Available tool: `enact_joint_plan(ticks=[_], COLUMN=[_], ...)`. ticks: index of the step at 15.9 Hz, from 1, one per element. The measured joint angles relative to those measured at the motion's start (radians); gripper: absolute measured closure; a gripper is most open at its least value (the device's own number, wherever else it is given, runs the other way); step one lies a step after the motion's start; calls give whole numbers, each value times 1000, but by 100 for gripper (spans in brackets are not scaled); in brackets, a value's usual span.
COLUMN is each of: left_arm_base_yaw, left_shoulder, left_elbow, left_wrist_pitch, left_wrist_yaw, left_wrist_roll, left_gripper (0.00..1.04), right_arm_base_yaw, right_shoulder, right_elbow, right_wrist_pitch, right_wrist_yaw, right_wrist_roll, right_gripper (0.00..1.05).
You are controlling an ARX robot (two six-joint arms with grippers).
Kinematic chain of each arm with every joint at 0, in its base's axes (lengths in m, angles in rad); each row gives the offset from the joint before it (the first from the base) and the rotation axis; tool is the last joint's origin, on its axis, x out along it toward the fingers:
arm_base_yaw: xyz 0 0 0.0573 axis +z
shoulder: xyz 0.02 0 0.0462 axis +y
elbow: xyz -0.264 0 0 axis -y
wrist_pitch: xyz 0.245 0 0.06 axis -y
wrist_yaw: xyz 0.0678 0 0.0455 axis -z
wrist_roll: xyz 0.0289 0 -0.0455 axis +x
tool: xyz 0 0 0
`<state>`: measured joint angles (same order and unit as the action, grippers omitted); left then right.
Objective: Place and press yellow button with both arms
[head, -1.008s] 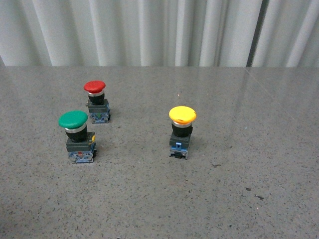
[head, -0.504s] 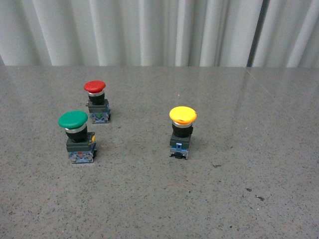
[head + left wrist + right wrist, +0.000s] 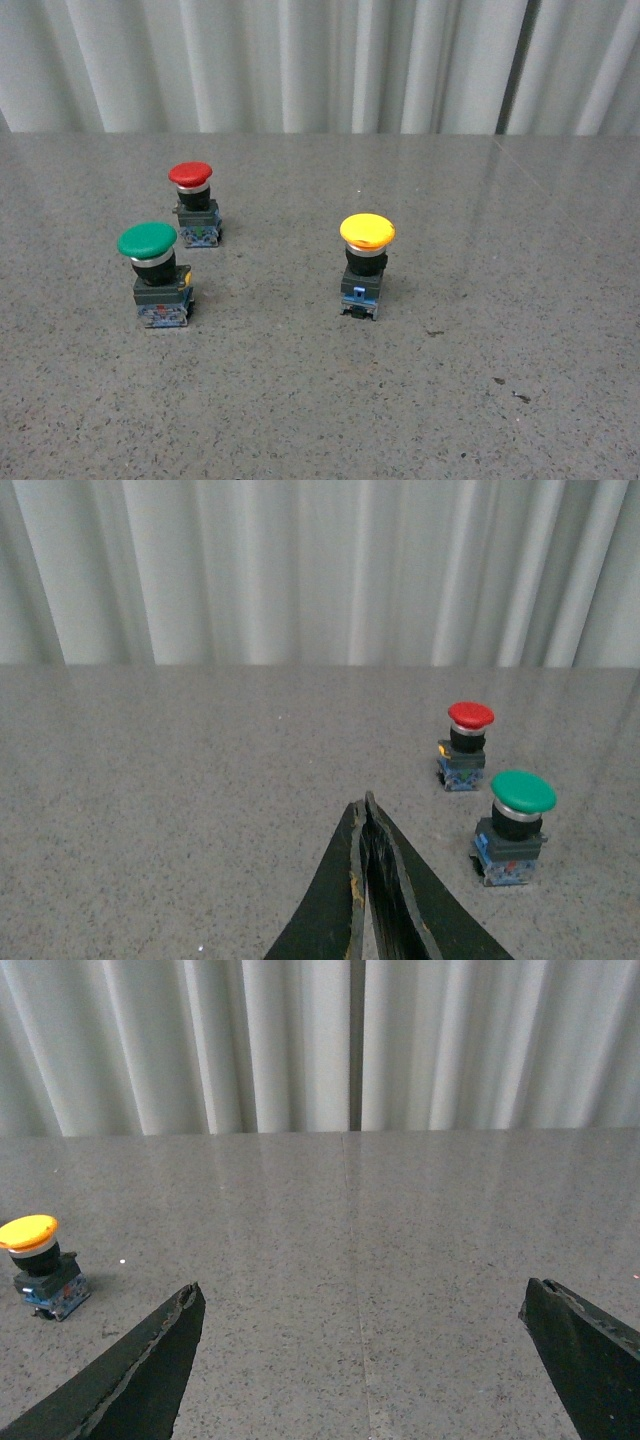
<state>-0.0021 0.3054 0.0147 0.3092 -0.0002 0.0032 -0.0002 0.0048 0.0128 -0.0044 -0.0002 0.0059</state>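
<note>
The yellow button (image 3: 366,262) stands upright on the grey speckled table (image 3: 480,250), right of centre in the front view. It also shows in the right wrist view (image 3: 40,1266), at the far side beyond one finger. Neither arm shows in the front view. My right gripper (image 3: 365,1295) is open and empty, its fingers wide apart above bare table. My left gripper (image 3: 364,805) is shut with its fingers pressed together on nothing, above the table, apart from the buttons.
A green-capped pushbutton (image 3: 155,272) and a red-capped pushbutton (image 3: 194,204) stand at the left; both show in the left wrist view, green (image 3: 516,824) and red (image 3: 467,745). A white pleated curtain (image 3: 300,60) hangs behind the table's far edge.
</note>
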Motion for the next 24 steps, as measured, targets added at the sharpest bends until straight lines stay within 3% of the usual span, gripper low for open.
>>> enact_joint_plan(ticks=[8, 10, 17, 24], left_arm_base_yaw=[0, 0, 0, 0], left_shoulder=[-131, -259, -294, -294], left_elbow=[0, 0, 0, 0], left_wrist_pitch=[-135, -320, -314, -314], left_wrist_yaw=[0, 2, 0, 0], left_wrist_roll=[0, 0, 0, -1], left_gripper=[103, 103, 103, 29], right_arm_base_yaw=[0, 0, 0, 0], right_shoulder=[0, 0, 0, 0], right_elbow=[0, 0, 0, 0], right_wrist_pitch=[0, 0, 0, 0], right_wrist_yaw=[0, 0, 0, 0], right_wrist_roll=[0, 0, 0, 0], right_gripper=[6, 6, 6, 6])
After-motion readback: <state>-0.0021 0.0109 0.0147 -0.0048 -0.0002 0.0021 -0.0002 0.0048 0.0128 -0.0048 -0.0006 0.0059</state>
